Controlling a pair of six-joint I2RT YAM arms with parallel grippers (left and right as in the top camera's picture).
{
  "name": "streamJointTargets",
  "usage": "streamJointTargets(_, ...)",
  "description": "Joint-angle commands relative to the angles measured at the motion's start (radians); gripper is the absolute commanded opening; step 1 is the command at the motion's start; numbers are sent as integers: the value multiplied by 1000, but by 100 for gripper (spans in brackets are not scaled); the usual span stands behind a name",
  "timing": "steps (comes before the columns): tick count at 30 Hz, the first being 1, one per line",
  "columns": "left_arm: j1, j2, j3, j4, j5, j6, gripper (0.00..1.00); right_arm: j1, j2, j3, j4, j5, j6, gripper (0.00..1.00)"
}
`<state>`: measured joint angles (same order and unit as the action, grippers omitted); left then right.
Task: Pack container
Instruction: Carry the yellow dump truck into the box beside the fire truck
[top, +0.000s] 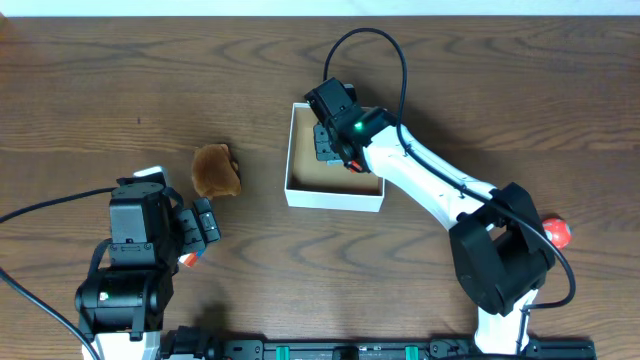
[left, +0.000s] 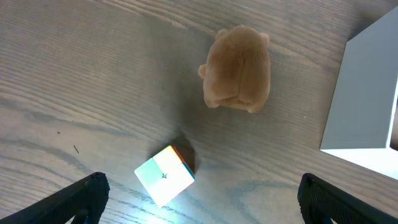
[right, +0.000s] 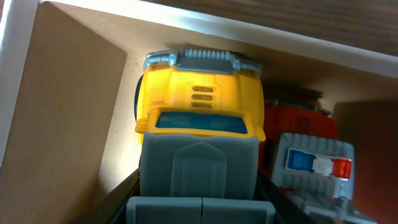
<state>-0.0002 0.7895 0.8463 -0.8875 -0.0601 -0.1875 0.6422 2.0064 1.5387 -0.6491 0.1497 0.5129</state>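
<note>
the yellow toy truck (right: 199, 106) filled most of the right wrist view. its grey tipper bed was flanked at the lower edge of the frame by the dark fingers of the right gripper (top: 330, 140), which appeared to be clamped on its sides. the cab was pointed toward the white wall of the container (right: 217, 25) at the top of the frame, close against the cardboard side at the left. it was judged to be tucked into that corner so that floor was left for further items. a red and grey toy vehicle (right: 314, 165) was seen just beside it at the lower right; whether the two touched could not be told.

in the overhead view the container (top: 335, 197) was placed on the table (top: 120, 90) in the upper middle of the frame, and was entered from the right by the white arm.

the left gripper (left: 203, 186) was held over the table with its fingers spread wide and nothing between them but air. a small puzzle cube (left: 165, 174) was seen below it in the lower middle of the left wrist view, and a brown plush toy (left: 239, 68) in the upper middle. this open stance was judged to suit a descent onto the cube as the next item.
</note>
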Motion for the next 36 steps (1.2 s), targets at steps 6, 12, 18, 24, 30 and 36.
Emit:
streamJointTargets(6, 6, 0, 23, -3, -12, -13, 98, -2, 5, 6, -18, 18, 10, 37)
streamJointTargets(12, 6, 0, 23, -3, -12, -13, 98, 0, 5, 6, -59, 12, 47, 31)
streamJointTargets(18, 6, 0, 23, -3, -12, -13, 98, 0, 5, 6, -75, -1, 63, 48)
streamJointTargets(24, 6, 0, 23, -3, -12, -13, 98, 0, 5, 6, -103, 0, 74, 43)
streamJointTargets(30, 6, 0, 23, -3, -12, -13, 98, 0, 5, 6, -137, 0, 142, 37)
streamJointTargets(36, 6, 0, 23, -3, -12, -13, 98, 0, 5, 6, -137, 0, 141, 62)
